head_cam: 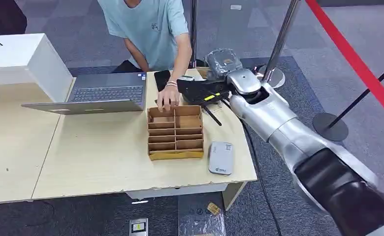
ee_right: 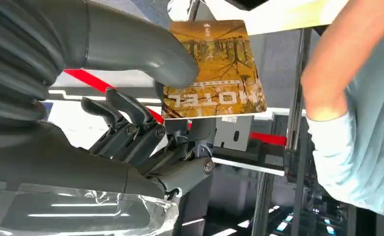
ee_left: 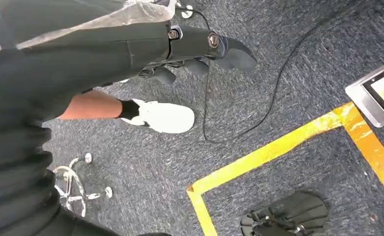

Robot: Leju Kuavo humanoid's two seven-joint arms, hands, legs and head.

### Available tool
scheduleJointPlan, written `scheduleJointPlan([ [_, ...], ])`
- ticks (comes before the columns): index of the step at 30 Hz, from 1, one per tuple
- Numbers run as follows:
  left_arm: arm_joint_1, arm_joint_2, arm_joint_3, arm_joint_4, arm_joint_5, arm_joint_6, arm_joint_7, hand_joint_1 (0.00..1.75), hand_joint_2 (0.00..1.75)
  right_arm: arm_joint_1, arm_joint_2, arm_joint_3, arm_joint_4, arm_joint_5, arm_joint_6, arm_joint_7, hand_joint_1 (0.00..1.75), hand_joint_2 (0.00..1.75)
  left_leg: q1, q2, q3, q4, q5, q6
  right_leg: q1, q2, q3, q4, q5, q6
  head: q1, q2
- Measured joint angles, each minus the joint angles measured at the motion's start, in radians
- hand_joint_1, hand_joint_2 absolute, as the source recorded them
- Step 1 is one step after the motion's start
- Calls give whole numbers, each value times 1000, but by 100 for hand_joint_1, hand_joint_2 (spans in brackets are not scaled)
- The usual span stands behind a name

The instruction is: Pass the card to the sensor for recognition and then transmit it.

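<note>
Card held at the table's far edge, not yet scanned

Over the table, a card is pinched by the right hand near the person; the sensor is well apart; the left hand hangs curled, empty

Grey carpet floor, light wooden table, red barrier tape.

The head view is evenly bright, with soft shadows under the table and a sharp centre. The left wrist view is clear, the dark hand underexposed. In the right wrist view, white glare burns the background; the near thumb is soft.
</note>
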Motion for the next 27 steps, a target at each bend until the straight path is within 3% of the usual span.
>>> scheduleJointPlan([
  [27,1,-5,0,0,-8,-6,1,0,175,5,68,51,50,32,-4,-34,168,175,0,0,0,0,0,0,0,0,0,0,0,0,0,0],
])
